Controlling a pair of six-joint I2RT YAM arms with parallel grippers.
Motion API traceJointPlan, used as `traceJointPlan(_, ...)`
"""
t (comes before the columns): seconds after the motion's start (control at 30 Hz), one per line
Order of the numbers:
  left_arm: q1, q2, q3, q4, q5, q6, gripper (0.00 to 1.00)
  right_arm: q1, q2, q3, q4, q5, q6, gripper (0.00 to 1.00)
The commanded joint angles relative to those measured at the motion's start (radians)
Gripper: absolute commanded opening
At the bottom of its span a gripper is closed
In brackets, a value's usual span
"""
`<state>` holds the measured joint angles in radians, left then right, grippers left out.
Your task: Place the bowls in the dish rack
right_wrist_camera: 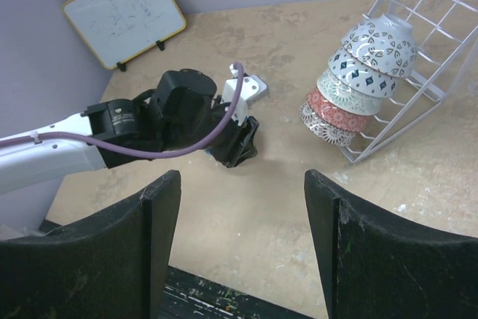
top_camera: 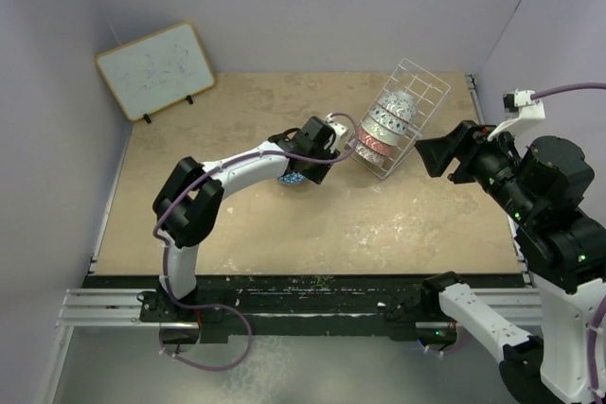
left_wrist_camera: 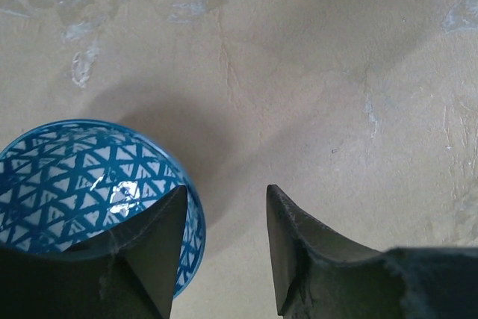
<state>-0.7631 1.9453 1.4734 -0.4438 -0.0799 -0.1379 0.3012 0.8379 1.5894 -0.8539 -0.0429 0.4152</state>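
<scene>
A blue bowl [left_wrist_camera: 67, 184] with a triangle pattern sits upright on the table; in the top view only a sliver of the blue bowl [top_camera: 292, 180] shows under the left arm. My left gripper [left_wrist_camera: 224, 199] is open just above it, one finger over the bowl's inside, the other outside, the rim between them. It also shows in the top view [top_camera: 305, 169]. The white wire dish rack [top_camera: 428, 101] stands tilted at the back right and holds several patterned bowls [top_camera: 386, 127] in a row. My right gripper [right_wrist_camera: 239, 181] is open and empty, in the air right of the rack [right_wrist_camera: 441, 28].
A framed whiteboard [top_camera: 156, 70] leans at the back left corner. Purple walls close in the table on three sides. The black rail [top_camera: 284, 305] runs along the near edge. The left arm [right_wrist_camera: 134, 128] lies across the middle of the table.
</scene>
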Motion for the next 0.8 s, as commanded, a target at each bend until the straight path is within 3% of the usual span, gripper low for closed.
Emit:
traceJointPlan(0.0, -0.012, 0.033, 0.066, 0.005, -0.052, 0.005, 0.48, 0.005, 0.009, 0.025, 0.038, 0.013, -0.007, 0.70)
traceJointPlan(0.37, -0.023, 0.076, 0.066, -0.004, -0.220, -0.019, 0.47, 0.005, 0.009, -0.002, 0.053, 0.015, -0.011, 0.70)
traceJointPlan(0.77, -0.037, 0.082, 0.071, -0.032, -0.266, -0.018, 0.32, 0.004, 0.004, -0.007, 0.054, 0.021, -0.009, 0.70)
